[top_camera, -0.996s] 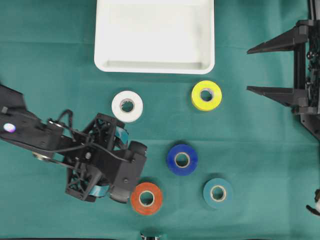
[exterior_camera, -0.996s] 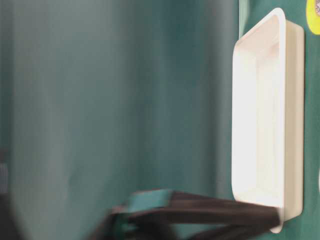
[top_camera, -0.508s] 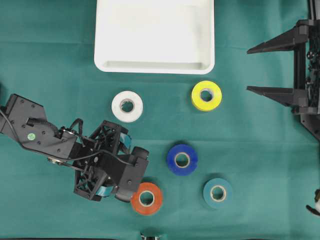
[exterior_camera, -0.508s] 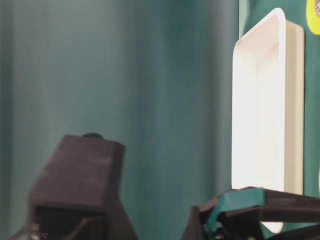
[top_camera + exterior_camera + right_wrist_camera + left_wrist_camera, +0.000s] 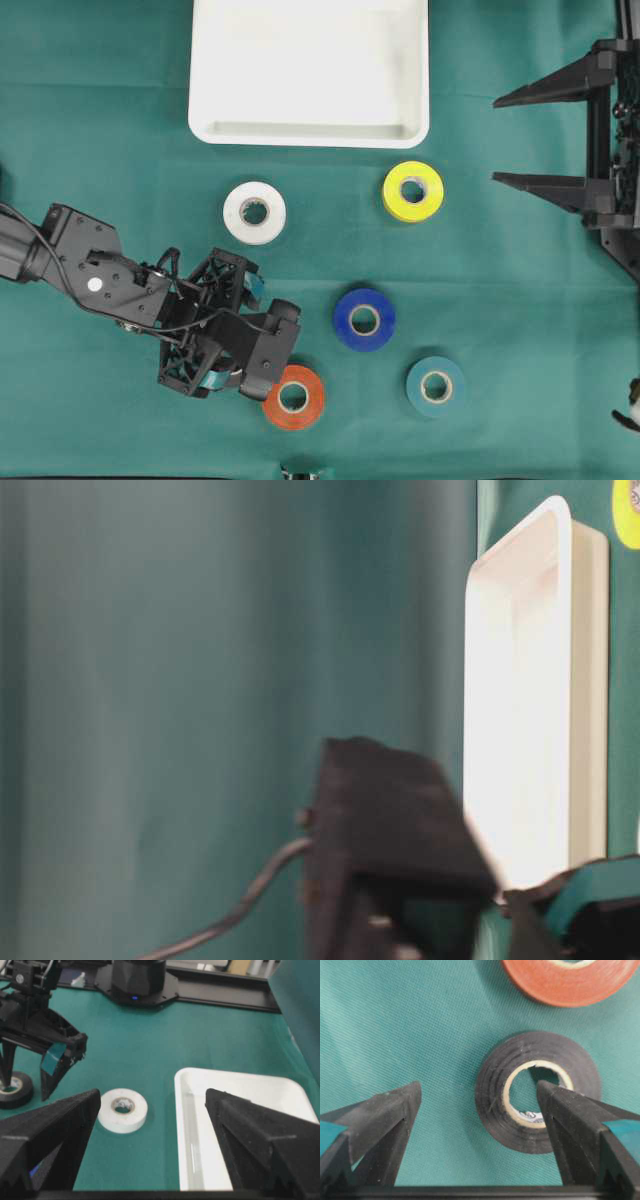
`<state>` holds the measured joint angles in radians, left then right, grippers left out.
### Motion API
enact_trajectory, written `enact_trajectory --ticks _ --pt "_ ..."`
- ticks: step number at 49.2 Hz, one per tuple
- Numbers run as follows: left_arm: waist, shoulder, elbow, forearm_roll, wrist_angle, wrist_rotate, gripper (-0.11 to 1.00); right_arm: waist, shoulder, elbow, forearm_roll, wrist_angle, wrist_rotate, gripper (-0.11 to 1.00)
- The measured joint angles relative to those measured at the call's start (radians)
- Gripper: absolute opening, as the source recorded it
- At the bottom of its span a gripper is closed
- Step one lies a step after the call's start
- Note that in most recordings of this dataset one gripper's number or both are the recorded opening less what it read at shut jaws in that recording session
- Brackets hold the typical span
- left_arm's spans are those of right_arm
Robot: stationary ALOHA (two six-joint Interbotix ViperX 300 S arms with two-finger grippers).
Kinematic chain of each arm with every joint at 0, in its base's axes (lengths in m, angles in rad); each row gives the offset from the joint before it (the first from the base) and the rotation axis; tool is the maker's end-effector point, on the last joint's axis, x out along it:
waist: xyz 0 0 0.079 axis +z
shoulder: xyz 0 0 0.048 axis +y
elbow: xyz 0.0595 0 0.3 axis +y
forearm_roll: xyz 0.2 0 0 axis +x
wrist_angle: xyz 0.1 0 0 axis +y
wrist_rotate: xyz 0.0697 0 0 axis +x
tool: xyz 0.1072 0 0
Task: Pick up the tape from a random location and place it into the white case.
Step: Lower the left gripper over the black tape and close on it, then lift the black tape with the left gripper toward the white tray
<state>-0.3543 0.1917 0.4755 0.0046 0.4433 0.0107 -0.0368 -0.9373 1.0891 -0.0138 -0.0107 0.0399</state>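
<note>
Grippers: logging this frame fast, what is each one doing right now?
Left gripper: open, holding nothing, jaws over the black tape roll.
Right gripper: open, holding nothing, away from the rolls.

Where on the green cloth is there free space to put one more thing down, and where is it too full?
Free: the white case holds nothing; bare cloth left of the white roll, and between the yellow roll and the right gripper. Crowded: near the left gripper, orange roll, blue roll and teal roll.

case: white | cloth: green | tapes: black, orange, blue, yellow
</note>
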Motion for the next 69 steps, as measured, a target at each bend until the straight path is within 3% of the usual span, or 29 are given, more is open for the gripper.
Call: enact_trajectory --ticks 29,34,43,46,69 --pt "0.000 0.037 0.005 -0.002 -0.014 0.002 0.95 0.000 0.011 -0.002 -0.003 -0.002 0.000 0.92" --pt "0.002 0.037 0.003 0.000 -0.012 0.003 0.82 0.000 0.011 0.000 -0.002 -0.002 -0.002 0.92" --pt "0.002 0.037 0.005 0.000 0.005 0.006 0.31 0.000 0.011 -0.002 -0.005 0.000 -0.002 0.92" --pt "0.002 0.037 0.003 -0.002 0.012 0.012 0.19 0.000 0.011 -0.002 -0.005 0.000 -0.002 0.92" --pt "0.002 0.038 -0.002 0.000 0.020 0.008 0.19 0.000 0.011 -0.002 -0.005 -0.002 -0.002 0.92"
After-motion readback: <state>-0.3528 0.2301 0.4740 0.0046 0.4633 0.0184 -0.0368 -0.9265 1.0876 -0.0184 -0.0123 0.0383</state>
